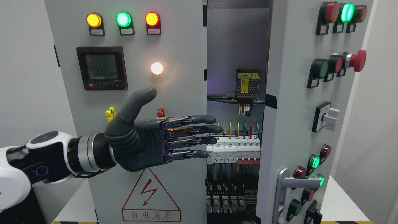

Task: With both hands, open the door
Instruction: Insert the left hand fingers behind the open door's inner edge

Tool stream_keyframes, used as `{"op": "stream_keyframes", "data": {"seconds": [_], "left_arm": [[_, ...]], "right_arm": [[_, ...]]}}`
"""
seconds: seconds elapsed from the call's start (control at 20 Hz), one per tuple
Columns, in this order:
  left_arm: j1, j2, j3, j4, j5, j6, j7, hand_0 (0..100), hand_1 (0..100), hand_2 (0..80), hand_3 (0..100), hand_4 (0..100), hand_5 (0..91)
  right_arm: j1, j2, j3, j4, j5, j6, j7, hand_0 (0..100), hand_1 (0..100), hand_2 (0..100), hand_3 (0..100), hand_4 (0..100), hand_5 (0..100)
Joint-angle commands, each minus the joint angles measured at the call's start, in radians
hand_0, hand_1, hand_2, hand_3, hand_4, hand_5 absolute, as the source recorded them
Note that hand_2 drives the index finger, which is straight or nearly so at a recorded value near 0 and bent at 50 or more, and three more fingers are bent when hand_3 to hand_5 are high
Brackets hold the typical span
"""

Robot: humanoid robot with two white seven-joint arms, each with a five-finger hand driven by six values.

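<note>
While the left hand [161, 138] comes in from the lower left of the frame, its fingers [199, 119] are stretched out flat with the thumb up, holding nothing. The fingertips reach the right edge of the left door [130, 93] at the centre of the frame. The right door [298, 118] stands swung open at the right of the frame, showing breakers [231, 151] inside the cabinet.

White table [339, 199] beneath; plain grey wall [25, 62] behind.
</note>
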Motion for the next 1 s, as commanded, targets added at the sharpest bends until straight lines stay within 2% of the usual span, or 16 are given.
{"op": "stream_keyframes", "data": {"seconds": [0.0,0.15,0.35,0.6,0.95], "left_arm": [[-0.010,-0.123,-0.030,0.027,0.010,-0.002,0.000,0,0,0.0,0,3,0.0],[-0.010,-0.155,-0.029,0.048,0.017,-0.002,0.002,0,0,0.0,0,3,0.0],[-0.010,-0.184,-0.003,0.080,0.059,-0.001,0.017,0,0,0.0,0,3,0.0],[-0.010,-0.235,0.016,0.136,0.063,0.001,0.023,0,0,0.0,0,3,0.0],[-0.009,-0.300,0.065,0.147,0.060,0.002,0.101,0,0,0.0,0,3,0.0]], "right_arm": [[0.000,0.000,0.000,0.000,0.001,0.000,0.000,11,0,0,0,0,0],[0.000,0.000,0.000,0.000,0.001,0.000,0.000,11,0,0,0,0,0],[0.000,0.000,0.000,0.000,0.000,0.000,0.000,11,0,0,0,0,0],[0.000,0.000,0.000,0.000,0.000,0.000,0.000,11,0,0,0,0,0],[0.000,0.000,0.000,0.000,0.000,0.000,0.000,11,0,0,0,0,0]]}}
